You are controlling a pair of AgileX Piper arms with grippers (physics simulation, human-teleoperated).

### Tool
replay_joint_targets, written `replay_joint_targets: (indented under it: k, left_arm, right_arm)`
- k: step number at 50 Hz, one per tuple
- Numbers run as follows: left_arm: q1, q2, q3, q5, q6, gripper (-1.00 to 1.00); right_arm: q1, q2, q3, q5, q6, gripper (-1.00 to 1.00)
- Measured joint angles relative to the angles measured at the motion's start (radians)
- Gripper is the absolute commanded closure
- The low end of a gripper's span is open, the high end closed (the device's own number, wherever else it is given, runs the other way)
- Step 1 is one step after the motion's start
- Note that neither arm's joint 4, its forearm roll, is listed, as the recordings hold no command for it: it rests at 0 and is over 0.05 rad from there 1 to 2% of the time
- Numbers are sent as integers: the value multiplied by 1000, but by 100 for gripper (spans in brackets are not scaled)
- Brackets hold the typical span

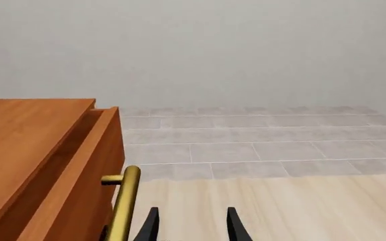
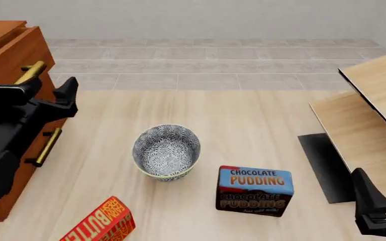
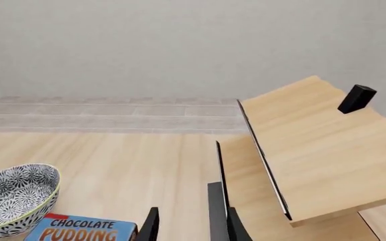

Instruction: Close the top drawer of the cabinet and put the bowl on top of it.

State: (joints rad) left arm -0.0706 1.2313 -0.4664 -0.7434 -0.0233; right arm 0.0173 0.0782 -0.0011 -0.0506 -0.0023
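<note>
Front view, items by size. We list first the cabinet (image 2: 5, 60), reddish-brown wood, standing at the table's left edge; its flat top is bare where we see it. The top drawer (image 1: 79, 175) stands a little way out, a gap showing behind its front in the left wrist view, and its brass handle (image 1: 122, 203) runs just beside the left gripper's tips. We judge the drawer stiff and heavy on its runners; a flat push on the front or handle should serve better than a pinch.

Next, pale wood furniture (image 2: 374, 100) at the right, with a dark mat (image 2: 323, 165) under it.

Left gripper (image 1: 191, 226): fingers apart, holding nothing, beside the handle. Right gripper (image 3: 191, 227): fingers apart, empty, low at the table's near right.

Chocolate pudding box (image 2: 255, 191), then a butter box (image 2: 102, 223), both near the front edge.

The bowl (image 2: 167, 152): upright, mid-table, just left of the pudding box, well apart from the cabinet. We reckon it rigid, glazed, slippery and breakable; we would take it by the rim, one finger inside the wall.
</note>
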Motion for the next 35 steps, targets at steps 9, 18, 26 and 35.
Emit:
replay_joint_targets:
  k: [9,18,26,35]
  left_arm:
    - [39,53,-23,-23,-17,-100]
    - [88,85,-35,-45,-23,-100]
    - [136,103,-39,-69,-14,-100]
    - [175,110,-34,-86,-10,-100]
  right_arm:
    - [-1,-5,0,4,3,-100]
    - [-2,-7,0,6,5,-100]
    - [-4,-5,0,5,5,-100]
    - [-2,-1,0,2,4,-100]
